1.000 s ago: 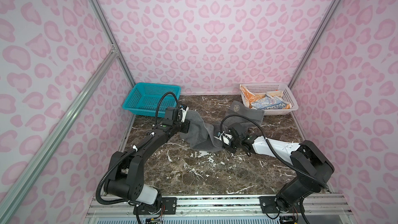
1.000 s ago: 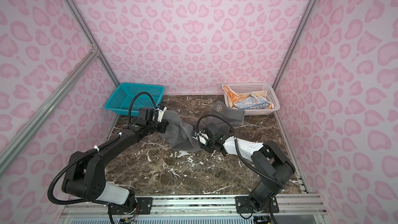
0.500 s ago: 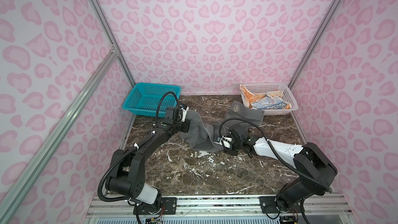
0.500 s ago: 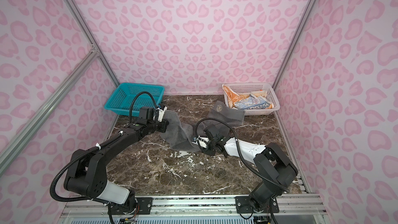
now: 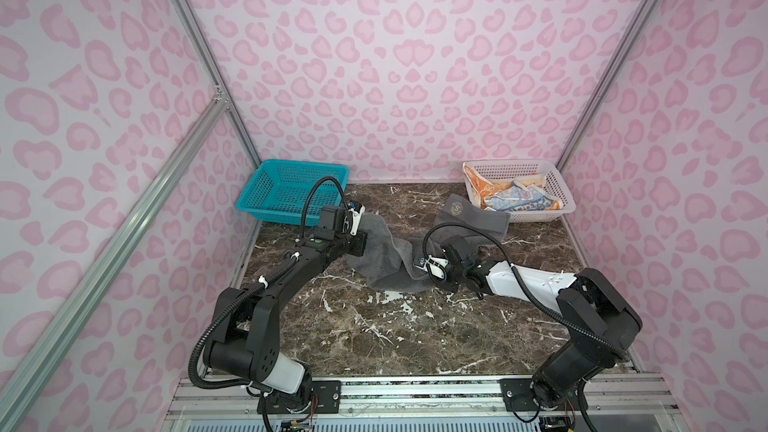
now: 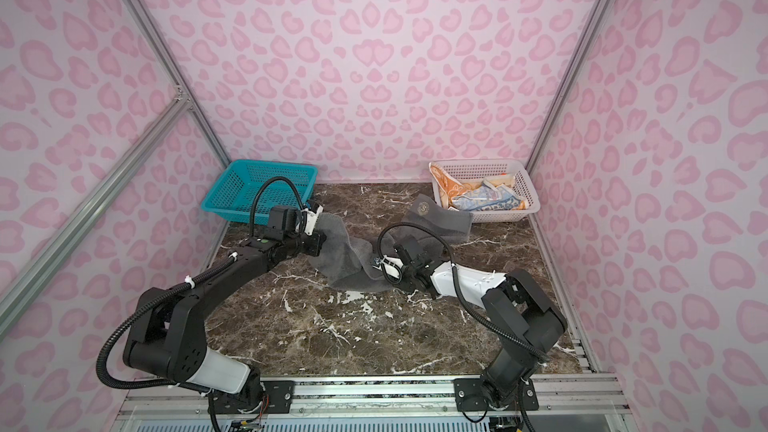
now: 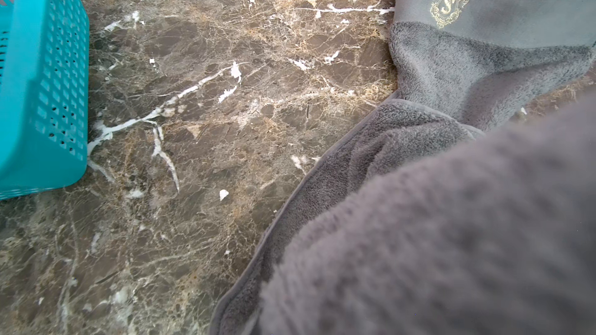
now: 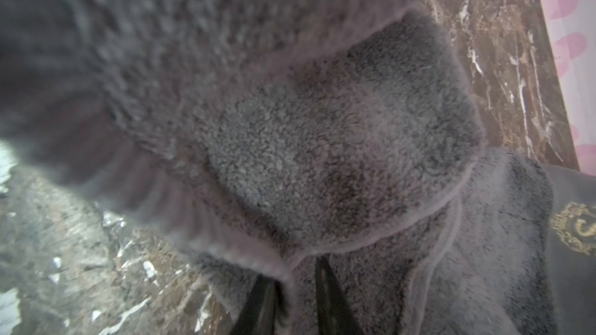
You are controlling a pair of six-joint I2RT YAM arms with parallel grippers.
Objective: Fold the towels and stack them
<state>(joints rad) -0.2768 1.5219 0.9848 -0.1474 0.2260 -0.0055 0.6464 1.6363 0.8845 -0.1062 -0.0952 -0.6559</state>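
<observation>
Left end effector (image 5: 363, 227) clamps narrowly on the grey towel (image 5: 386, 259); right end effector is still closing on it.

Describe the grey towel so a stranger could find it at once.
On the brown marble table, look between the teal basket at the back left and the white basket at the back right. The grey towel lies crumpled there. Unlike the colourful towels in the white basket, it is plain dark with a gold crest.

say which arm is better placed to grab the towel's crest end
Right, likely: the right gripper is nearer the crest end by the white basket; the left gripper holds the towel at its other end.
</observation>
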